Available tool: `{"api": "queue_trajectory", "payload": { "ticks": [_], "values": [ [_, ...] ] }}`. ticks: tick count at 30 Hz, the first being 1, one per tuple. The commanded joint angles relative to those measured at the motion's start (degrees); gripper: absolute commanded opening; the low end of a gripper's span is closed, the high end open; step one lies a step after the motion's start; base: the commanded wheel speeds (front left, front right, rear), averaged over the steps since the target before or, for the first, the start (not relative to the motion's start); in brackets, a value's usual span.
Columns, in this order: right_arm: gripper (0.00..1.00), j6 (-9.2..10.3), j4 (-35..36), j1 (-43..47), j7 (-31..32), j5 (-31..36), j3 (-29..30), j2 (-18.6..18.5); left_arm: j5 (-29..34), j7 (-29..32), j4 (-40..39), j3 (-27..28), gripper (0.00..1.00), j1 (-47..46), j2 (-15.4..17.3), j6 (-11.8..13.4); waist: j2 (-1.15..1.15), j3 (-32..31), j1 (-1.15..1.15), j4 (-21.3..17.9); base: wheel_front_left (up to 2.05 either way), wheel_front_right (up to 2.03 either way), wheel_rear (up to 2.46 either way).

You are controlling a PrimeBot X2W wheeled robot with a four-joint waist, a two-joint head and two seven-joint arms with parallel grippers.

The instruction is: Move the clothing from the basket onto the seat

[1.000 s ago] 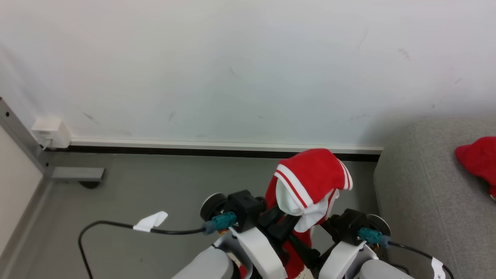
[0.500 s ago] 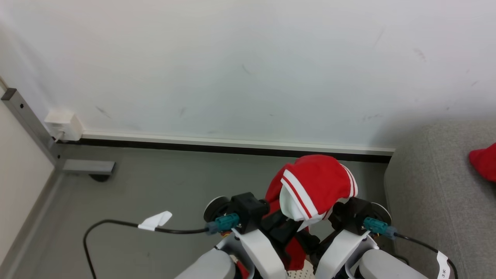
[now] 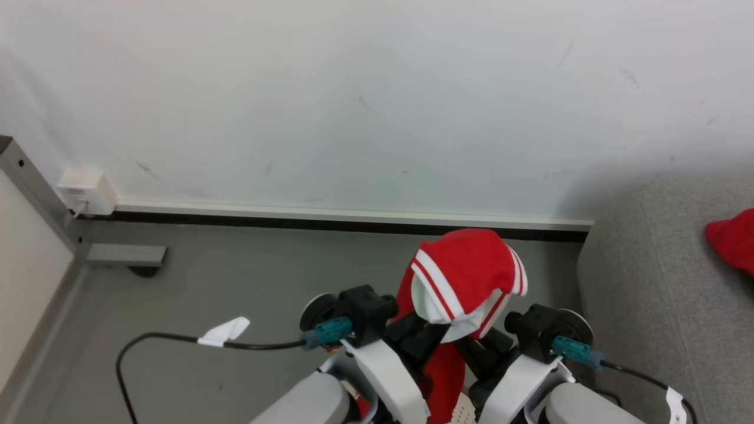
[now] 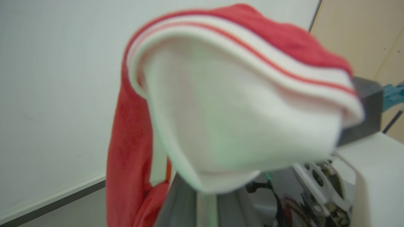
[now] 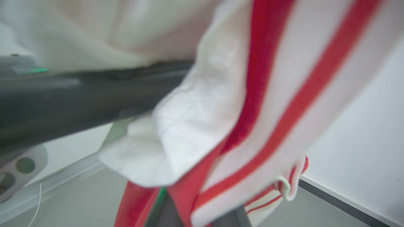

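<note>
A piece of the clothing [image 3: 465,274], bright red with white double stripes and a white panel, hangs draped over my two raised grippers in front of the wall. My left gripper [image 3: 421,335] is shut under it, and the cloth [image 4: 240,119] covers its fingertips. My right gripper [image 3: 486,347] is closed on the hanging striped cloth [image 5: 284,104] from the right. A second red piece [image 3: 733,238] lies on the grey seat [image 3: 648,294] at the right. A sliver of the cream basket [image 3: 463,410] with small holes peeks between my forearms.
A white wall with a dark baseboard [image 3: 330,224] stands straight ahead. A white socket box [image 3: 82,191] and a grey metal foot [image 3: 126,254] sit at the left. A black cable with a white tag [image 3: 224,331] loops over the grey floor.
My right gripper has closed on the hanging garment. The head camera has shifted slightly, so the whole picture moves a little. The garment stays draped over both grippers.
</note>
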State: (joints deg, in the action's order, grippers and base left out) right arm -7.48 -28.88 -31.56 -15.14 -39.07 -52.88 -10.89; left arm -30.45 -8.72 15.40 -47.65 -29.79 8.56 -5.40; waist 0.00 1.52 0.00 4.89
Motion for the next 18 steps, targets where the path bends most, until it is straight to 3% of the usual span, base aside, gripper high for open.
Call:
{"api": "queue_trajectory", "payload": {
  "ticks": [1,17,18],
  "values": [
    [0.0,-0.04,0.5,0.65,0.02,-0.31,0.38,-0.35,-0.95,-0.44,0.28,0.46,0.0,-0.37,0.67,0.43,0.0,0.03,0.0,-0.06,0.0,0.0,0.0],
    [0.0,-0.04,7.12,4.97,0.01,2.32,6.3,-2.93,-2.06,-1.73,2.31,2.73,0.0,0.53,3.08,2.14,0.0,-0.12,0.0,-2.15,0.0,0.0,0.0],
    [0.0,-0.04,7.57,5.25,0.0,2.61,6.79,-3.04,-2.09,-1.78,2.39,2.77,0.07,0.6,3.12,2.25,0.0,-0.12,0.0,-2.37,0.0,0.0,0.0]
  ]
}}
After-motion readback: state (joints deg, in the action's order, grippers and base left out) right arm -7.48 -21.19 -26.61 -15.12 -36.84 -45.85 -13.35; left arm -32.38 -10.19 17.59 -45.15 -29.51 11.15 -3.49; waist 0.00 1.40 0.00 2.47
